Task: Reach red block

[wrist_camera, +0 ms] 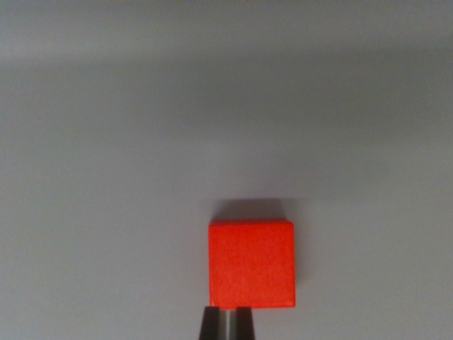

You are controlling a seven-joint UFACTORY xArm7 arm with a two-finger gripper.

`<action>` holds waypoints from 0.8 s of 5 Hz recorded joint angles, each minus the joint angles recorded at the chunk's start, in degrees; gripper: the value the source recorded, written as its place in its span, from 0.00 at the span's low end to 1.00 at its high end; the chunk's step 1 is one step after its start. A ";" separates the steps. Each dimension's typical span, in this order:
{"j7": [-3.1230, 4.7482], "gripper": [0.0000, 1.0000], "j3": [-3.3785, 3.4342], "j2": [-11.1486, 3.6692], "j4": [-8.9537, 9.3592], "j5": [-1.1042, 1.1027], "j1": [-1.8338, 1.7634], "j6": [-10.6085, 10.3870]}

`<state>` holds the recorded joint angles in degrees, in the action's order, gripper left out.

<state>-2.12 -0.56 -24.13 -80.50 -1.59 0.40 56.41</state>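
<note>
We are seeing one bright red square-topped block [251, 263] lying in the lower centre of the frame on a plain pale grey surface [106, 177]; its faces are looking equal, so no long axis is showing, and its edges are running square with the frame; two dark grey tapered gripper [228, 323] tips are poking up at the bottom edge, overlapping the block's lower edge; we cannot tell whether they are spread or pressed together.

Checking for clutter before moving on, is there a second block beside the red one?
No, the red block sits alone on the plain grey surface.
</note>
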 joint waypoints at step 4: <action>0.08 0.00 -0.37 -3.23 1.22 -0.12 0.30 -4.33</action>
<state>-2.04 -0.93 -27.36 -79.28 -1.71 0.69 52.08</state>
